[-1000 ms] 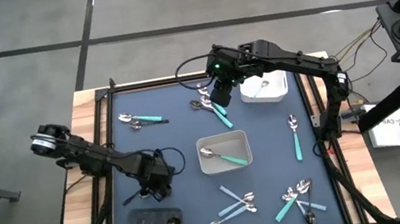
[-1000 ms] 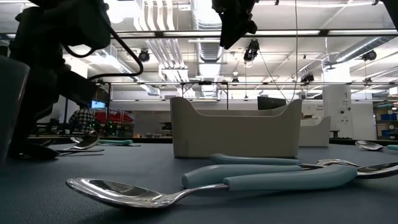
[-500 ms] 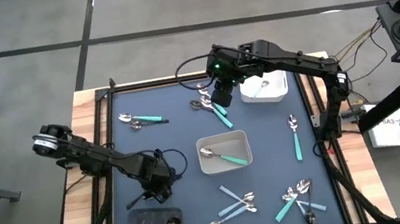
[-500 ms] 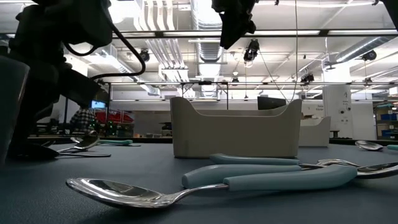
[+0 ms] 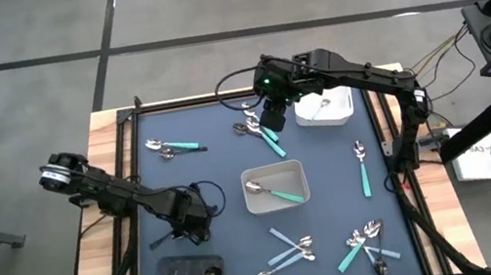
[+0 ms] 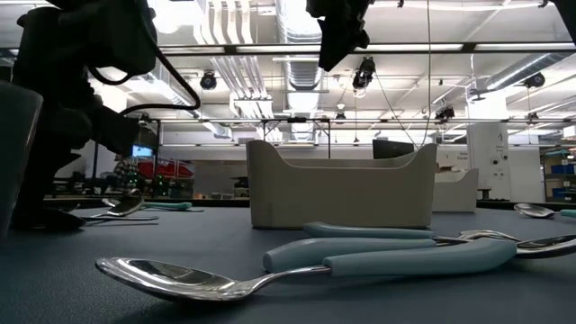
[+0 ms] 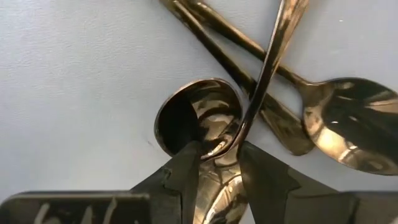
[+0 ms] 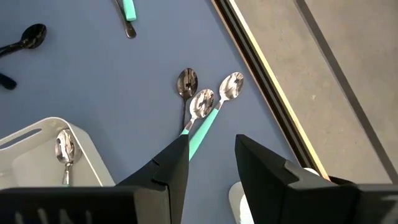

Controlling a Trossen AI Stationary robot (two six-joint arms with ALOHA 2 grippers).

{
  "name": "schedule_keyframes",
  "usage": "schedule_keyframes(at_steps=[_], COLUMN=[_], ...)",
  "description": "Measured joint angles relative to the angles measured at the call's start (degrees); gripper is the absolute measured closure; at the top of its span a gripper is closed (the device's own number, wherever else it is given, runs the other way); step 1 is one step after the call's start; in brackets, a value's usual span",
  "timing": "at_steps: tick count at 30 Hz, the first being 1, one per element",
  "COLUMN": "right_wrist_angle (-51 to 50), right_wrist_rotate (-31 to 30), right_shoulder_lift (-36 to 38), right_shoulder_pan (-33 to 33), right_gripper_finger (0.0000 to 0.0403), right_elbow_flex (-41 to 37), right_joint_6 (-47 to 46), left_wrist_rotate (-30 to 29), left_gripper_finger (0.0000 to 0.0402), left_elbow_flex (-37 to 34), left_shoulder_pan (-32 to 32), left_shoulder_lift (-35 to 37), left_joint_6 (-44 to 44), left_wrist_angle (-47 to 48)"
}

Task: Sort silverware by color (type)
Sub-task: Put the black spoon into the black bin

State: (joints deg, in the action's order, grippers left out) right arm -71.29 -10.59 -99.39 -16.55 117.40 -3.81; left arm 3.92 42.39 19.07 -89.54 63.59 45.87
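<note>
My left gripper [image 5: 191, 227] points down over a small heap of black spoons on the blue mat, near the table's left side. In the left wrist view its open fingers [image 7: 217, 152] stand on either side of a black spoon [image 7: 214, 186], next to a round bowl [image 7: 199, 115]. A thin black handle [image 7: 273, 56] crosses over the heap. Another black spoon [image 7: 351, 130] lies beside them. My right gripper [image 5: 271, 114] hangs open, high over the mat's far part, above teal-handled spoons [image 8: 202, 106], with nothing between its fingers [image 8: 211, 149]. My left gripper comes from above, pointing down, with one finger [image 7: 186, 171] at the rim of a black spoon's bowl and the other [image 7: 261, 174] beside the crossing handle. I cannot tell whether either finger touches the spoons.
A dark tray [image 5: 163, 274] with black pieces sits at the near left, a grey tray [image 5: 298, 171] with a teal spoon mid-table, a white tray [image 5: 344, 102] with a spoon at the far right. Teal spoons [image 5: 178, 148] [image 5: 362, 166] and pale-blue ones [image 5: 288, 249] lie loose on the mat.
My left gripper has rolled a little about its downward line above the black spoons, keeping the same gap between its fingers. My right gripper has stayed where it was.
</note>
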Motion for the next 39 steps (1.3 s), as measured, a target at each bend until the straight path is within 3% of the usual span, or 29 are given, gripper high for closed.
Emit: schedule_keyframes(at_steps=[11, 33, 39], right_wrist_angle=[-0.02, -0.04, -0.02], right_wrist_rotate=[0.00, 0.00, 0.00], right_shoulder_lift=[0.00, 0.00, 0.00], right_shoulder_pan=[0.01, 0.02, 0.00], right_gripper_finger=[0.0280, 0.0280, 0.0280], right_elbow_flex=[0.00, 0.00, 0.00], right_joint_6=[0.00, 2.06, 2.30], left_wrist_rotate=[-3.52, -0.16, 2.78], left_gripper_finger=[0.0303, 0.0303, 0.0327], left_elbow_flex=[5.07, 1.47, 1.33], left_shoulder_pan=[-0.07, -0.11, -0.07], left_shoulder_lift=[-0.24, 0.07, 0.00], left_joint_6=[-6.03, -2.51, -3.10], left_wrist_angle=[-0.33, -1.21, -2.30])
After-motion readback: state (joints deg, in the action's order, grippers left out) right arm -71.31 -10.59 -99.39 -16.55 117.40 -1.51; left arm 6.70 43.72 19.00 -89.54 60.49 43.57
